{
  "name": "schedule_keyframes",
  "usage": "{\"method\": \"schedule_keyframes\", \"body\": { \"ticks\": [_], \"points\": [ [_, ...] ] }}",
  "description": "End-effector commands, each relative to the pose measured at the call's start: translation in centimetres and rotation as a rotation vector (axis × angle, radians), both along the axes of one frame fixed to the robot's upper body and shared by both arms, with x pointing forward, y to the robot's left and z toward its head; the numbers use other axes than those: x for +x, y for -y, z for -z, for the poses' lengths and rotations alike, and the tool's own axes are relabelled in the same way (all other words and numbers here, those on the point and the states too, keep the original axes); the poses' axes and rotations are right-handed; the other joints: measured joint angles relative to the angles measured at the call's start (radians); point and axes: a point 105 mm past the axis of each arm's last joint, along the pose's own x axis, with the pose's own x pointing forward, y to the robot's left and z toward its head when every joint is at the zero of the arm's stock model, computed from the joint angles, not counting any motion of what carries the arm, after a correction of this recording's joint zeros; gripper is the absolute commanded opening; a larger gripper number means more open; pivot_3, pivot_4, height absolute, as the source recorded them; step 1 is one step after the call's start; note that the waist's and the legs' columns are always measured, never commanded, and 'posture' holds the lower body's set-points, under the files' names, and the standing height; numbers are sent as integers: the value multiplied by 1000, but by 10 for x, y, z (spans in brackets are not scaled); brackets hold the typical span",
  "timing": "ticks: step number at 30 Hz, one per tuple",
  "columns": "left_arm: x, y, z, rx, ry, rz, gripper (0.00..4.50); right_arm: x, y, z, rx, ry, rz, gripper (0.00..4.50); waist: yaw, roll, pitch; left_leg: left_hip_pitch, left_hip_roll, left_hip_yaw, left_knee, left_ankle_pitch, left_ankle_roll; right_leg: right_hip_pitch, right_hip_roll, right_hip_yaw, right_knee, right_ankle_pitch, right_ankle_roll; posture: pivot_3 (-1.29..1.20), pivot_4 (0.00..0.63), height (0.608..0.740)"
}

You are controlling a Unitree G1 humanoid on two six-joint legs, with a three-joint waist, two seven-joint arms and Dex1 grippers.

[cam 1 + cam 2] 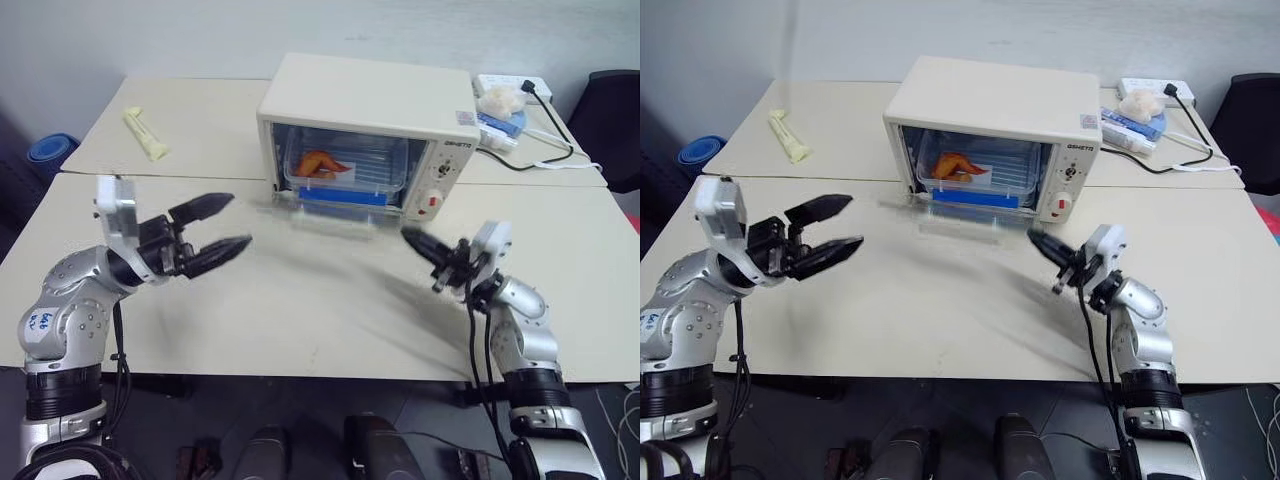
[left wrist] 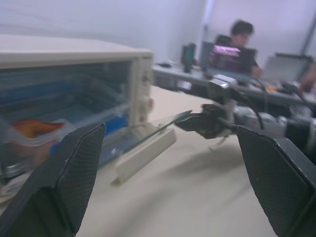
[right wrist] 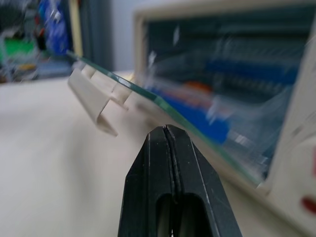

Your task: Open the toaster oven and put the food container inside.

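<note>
— Where's the food container [image 1: 340, 165] right now?

— Inside the toaster oven [image 1: 372, 110], on the rack. You can see the clear box through the opening, with an orange piece of food in it and a blue strip along its front edge.

— And the oven door?

— Dropped down, close to level. The glass door [image 1: 958, 216] sticks out from the oven's front over the desk [image 1: 300, 320], its cream handle at the outer edge. In the right wrist view the glass edge runs across just above the black fingertips, apart from them.

— What are the two arms doing?

— The left gripper [image 1: 218, 227] hangs above the desk, off to the left of the oven and well clear of the door. Its jaws stand wide apart with nothing between them. The left wrist view looks out between its two fingers [image 2: 74, 168] at the oven front.

— The right one?

— The right gripper [image 1: 1042, 244] sits low in front of the oven's knob panel, pointing toward the door's right corner — jaws pressed tight together, holding nothing. Whether its tip touches the door, I cannot tell.

— Anything else on the desk?

— A pale yellow packet [image 1: 145, 133] lies on the far left, and behind the oven to the right there's a white power strip [image 1: 515, 84] with a black cable [image 1: 550, 135], plus some small white and blue items beside it.
</note>
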Motion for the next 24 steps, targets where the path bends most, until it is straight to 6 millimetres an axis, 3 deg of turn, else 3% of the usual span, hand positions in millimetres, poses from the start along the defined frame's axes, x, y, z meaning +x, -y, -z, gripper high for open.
{"method": "schedule_keyframes", "body": {
  "ticks": [1,6,8,11,15,18,21,24],
  "points": [
    [9,-18,-7,-38,36,-144,4484,0,6,-51,176,98,21,0,1,0,0,0,0,0,0,0,0,0,0,0,0,0,0,0,150,740],
    [17,-31,13,90,45,-234,4484,-3,2,-69,166,70,-58,0,4,0,0,0,0,0,0,0,0,0,0,0,0,0,0,0,150,740],
    [19,-42,22,156,50,-278,4484,-10,-1,-66,55,68,-94,0,4,0,0,-1,-1,0,0,0,0,0,-1,0,-1,0,0,0,150,740],
    [17,-48,35,237,38,-285,4500,-24,-1,-48,-102,37,-145,886,6,0,0,-1,-1,0,-1,-1,1,0,-1,0,-3,0,0,0,150,740],
    [1,-51,64,383,-4,-239,4500,-55,-2,1,-366,-33,-267,2272,5,0,0,-1,-1,0,-4,-2,2,1,-1,0,-7,0,0,0,150,740],
    [-14,-57,90,497,-52,-199,4500,-70,3,28,-456,-67,-298,3339,-1,0,0,-1,-1,1,-5,-2,3,0,-1,1,-8,0,0,0,150,740],
    [-22,-64,100,552,-79,-198,4500,-73,18,50,-509,-84,-259,4353,1,1,0,0,0,2,-6,-3,5,1,-1,2,-8,0,0,0,150,740],
    [-21,-68,100,563,-59,-256,4500,-74,25,58,-498,-94,-231,4456,5,1,0,2,1,1,-6,-3,5,2,-1,1,-8,0,0,0,150,740]
  ]
}}
